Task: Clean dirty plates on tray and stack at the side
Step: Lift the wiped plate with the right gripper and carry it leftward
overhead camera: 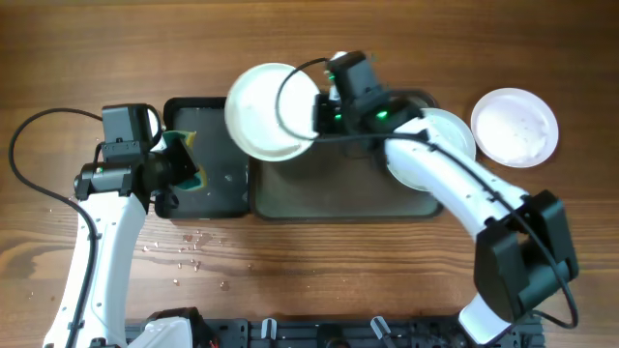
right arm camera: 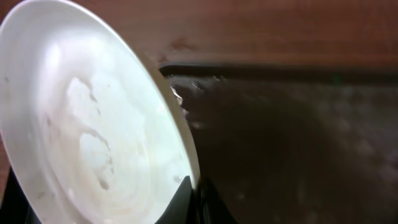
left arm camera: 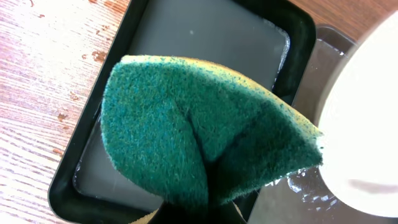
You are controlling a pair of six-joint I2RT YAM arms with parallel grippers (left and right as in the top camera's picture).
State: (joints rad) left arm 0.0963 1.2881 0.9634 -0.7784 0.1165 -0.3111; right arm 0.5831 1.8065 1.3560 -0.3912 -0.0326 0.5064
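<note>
Right end effector on white plate

The right arm covers much of one plate; the tilted plate (left wrist view) runs off-frame.

Wet plate held on edge over the tray

A white plate stands tilted at the left, streaked with pale watery film. The right tool pinches its lower rim. Beside it lies the dark grey tray, beaded with droplets, brown counter beyond.
</note>
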